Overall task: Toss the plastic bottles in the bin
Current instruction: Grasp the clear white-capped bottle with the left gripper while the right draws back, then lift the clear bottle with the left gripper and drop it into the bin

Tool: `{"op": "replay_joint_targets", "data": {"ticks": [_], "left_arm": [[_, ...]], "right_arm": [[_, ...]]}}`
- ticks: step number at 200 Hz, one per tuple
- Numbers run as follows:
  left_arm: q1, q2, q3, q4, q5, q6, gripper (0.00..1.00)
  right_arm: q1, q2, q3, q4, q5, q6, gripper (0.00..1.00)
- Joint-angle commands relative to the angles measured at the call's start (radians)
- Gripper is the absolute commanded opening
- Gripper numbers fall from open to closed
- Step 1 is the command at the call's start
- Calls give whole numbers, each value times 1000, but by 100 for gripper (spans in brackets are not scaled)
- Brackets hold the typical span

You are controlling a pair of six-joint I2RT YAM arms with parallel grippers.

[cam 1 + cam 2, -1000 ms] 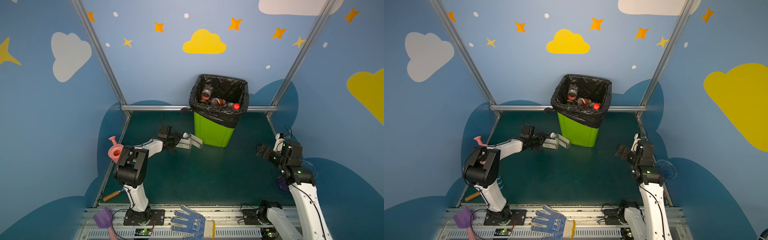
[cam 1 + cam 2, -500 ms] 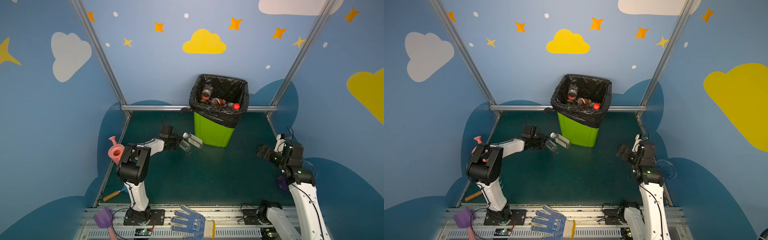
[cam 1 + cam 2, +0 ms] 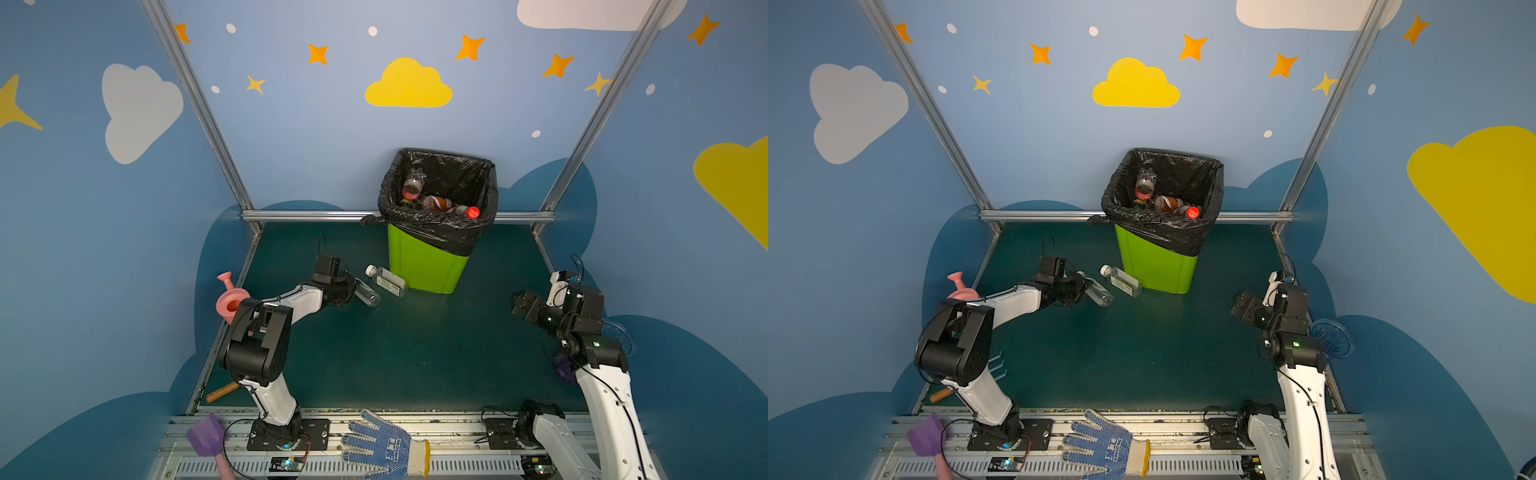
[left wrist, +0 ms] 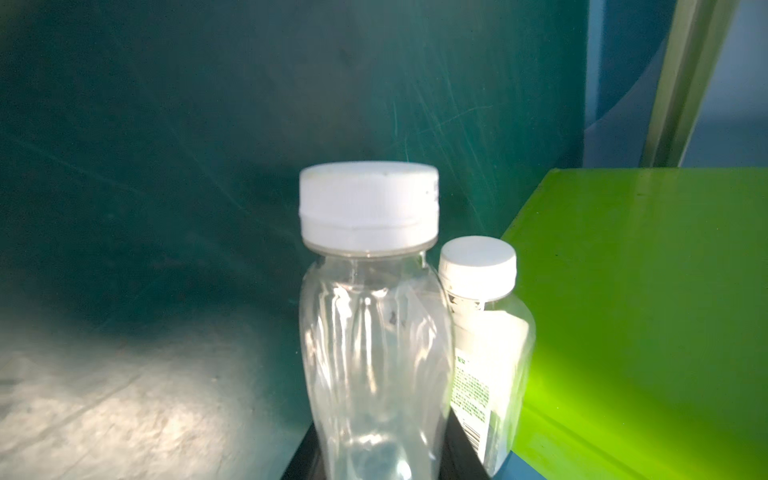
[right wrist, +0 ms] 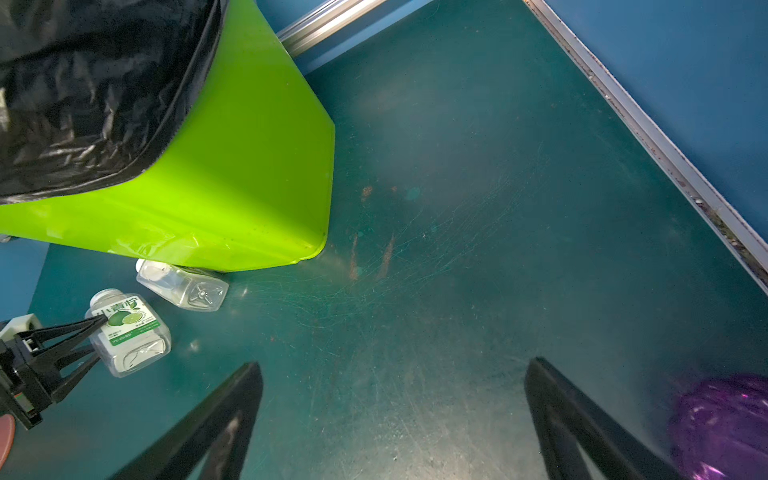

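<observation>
Our left pincer [image 3: 358,291], wide a second ago, has now closed on a clear bottle [image 3: 370,296] low on the desk [image 3: 395,353], near the bin [image 3: 424,266]. A second bottle [image 3: 387,281] lies beside it, against the bin's foot. More bottles sit inside the bin. Our right pincer [image 5: 395,365] stays wide, empty.

Blue cloud-painted walls [image 3: 311,145], teal floor [image 3: 395,353]
</observation>
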Motion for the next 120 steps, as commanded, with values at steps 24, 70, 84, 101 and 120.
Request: {"op": "replay_joint_targets", "data": {"ticks": [24, 70, 84, 101, 120], "left_arm": [[20, -216, 4, -64, -61, 69, 27], [118, -627, 194, -252, -284, 276, 29], [133, -731, 290, -261, -349, 359, 30], [133, -791, 405, -245, -371, 423, 31], [132, -782, 494, -198, -305, 425, 32]], "right_arm": [[-7, -15, 2, 9, -11, 7, 98], [-10, -15, 20, 9, -12, 1, 98], [-12, -14, 25, 16, -13, 5, 98], [-13, -15, 28, 24, -20, 12, 98], [-13, -18, 32, 27, -30, 19, 98]]}}
